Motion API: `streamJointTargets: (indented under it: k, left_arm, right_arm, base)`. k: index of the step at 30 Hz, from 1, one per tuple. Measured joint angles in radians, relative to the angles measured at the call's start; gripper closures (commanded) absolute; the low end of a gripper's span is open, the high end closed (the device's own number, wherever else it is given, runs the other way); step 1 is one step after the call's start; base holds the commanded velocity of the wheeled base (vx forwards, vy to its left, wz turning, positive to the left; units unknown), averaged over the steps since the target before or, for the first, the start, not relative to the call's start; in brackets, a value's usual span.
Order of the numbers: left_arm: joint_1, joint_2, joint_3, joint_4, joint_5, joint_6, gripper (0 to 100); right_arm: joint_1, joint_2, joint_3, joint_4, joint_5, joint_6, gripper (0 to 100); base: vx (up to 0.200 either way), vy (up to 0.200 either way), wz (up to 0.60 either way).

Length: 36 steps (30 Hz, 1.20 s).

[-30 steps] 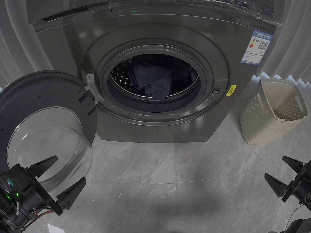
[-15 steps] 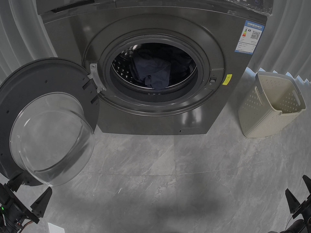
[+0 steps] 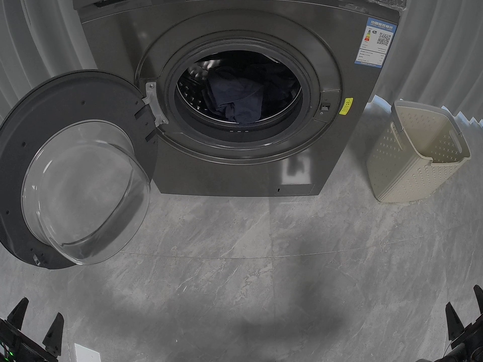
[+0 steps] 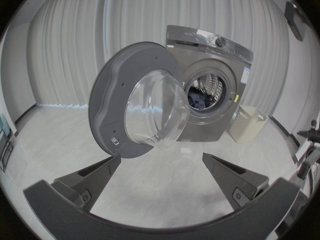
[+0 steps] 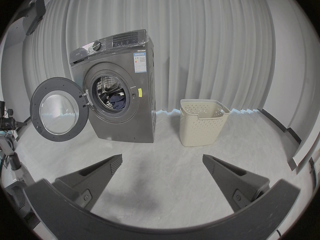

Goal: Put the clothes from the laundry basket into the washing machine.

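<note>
Clothes (image 3: 235, 96) lie inside the drum of the washing machine (image 3: 226, 177) — dark blue and bunched up. It is hard to tell if it is one piece or more. The round door (image 3: 45, 121) is swung wide open on the robot's left side, and its clear glass bowl faces out. The cream laundry basket (image 3: 402, 172) stands on the grey floor (image 3: 261, 262) just beside the machine, on the robot's right. The left fingers (image 4: 96, 174) are spread wide and hold nothing — they hang low over the floor, on the near side of the door. The right fingers (image 5: 233, 180) are spread wide too, with nothing in them, well apart from the basket. A pale curtain (image 3: 443, 51) hangs behind the machine.
</note>
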Motion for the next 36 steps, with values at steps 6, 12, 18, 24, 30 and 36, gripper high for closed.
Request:
streamJointTargets:
  k: [6,12,18,24,30,36]
  left_arm:
    - [0.038,-0.039,0.000,0.008,0.000,-0.009,0]
    - [0.111,-0.078,0.000,0.033,-0.059,0.041,0]
    - [0.104,-0.108,0.000,0.047,-0.104,0.066,0]
    - [0.103,-0.118,0.000,0.049,-0.104,0.066,0]
    - [0.103,-0.120,0.000,0.048,-0.104,0.065,0]
    - [0.103,-0.121,0.000,0.047,-0.104,0.067,0]
  right_arm:
    - [-0.007,-0.012,0.000,0.000,-0.001,-0.001,0]
    - [-0.008,-0.015,0.000,-0.004,-0.002,-0.002,0]
    - [-0.008,-0.016,0.000,-0.014,-0.002,-0.002,0]
    - [-0.007,-0.016,0.000,-0.014,-0.003,-0.002,0]
    - [-0.007,-0.016,0.000,-0.014,-0.002,-0.002,0]
    - [-0.008,-0.016,0.000,-0.014,-0.002,-0.002,0]
  base:
    - [0.000,0.200,0.00]
    - [0.000,0.200,0.00]
    - [0.000,0.100,0.00]
    - [0.000,0.200,0.00]
    - [0.000,0.200,0.00]
    - [0.000,0.100,0.00]
